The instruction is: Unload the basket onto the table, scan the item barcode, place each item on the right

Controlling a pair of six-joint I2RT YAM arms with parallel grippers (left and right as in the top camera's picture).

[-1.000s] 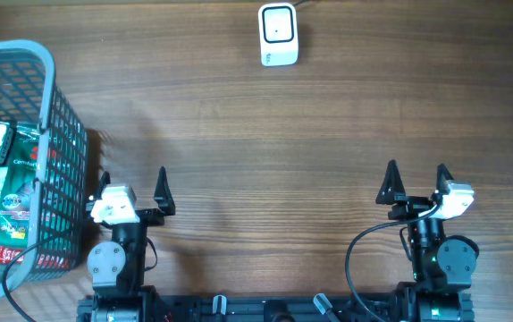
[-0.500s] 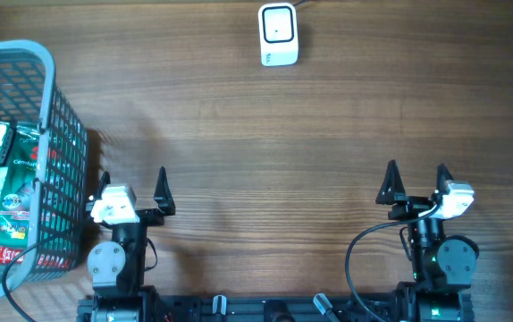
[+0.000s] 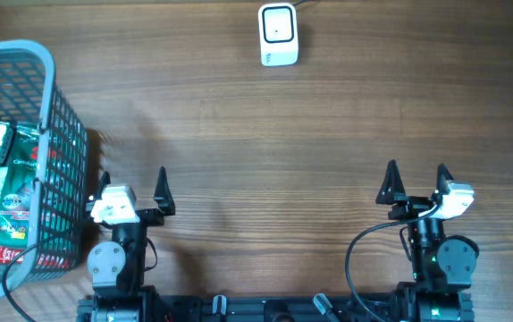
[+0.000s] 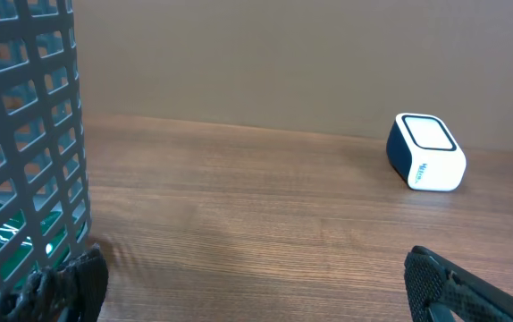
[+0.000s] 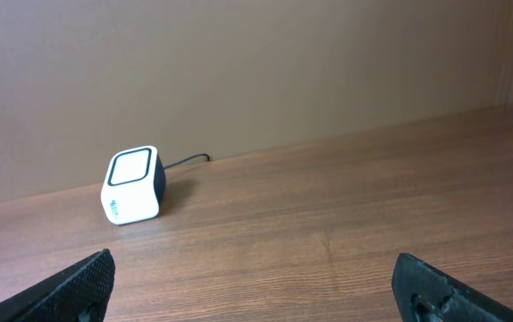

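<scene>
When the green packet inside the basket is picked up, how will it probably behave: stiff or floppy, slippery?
The green packet looks like a thin, glossy pouch, so it will probably flex and crinkle rather than stay stiff. The shiny film may be slippery. It seems flat and light, and could catch on the basket mesh when lifted.
</scene>
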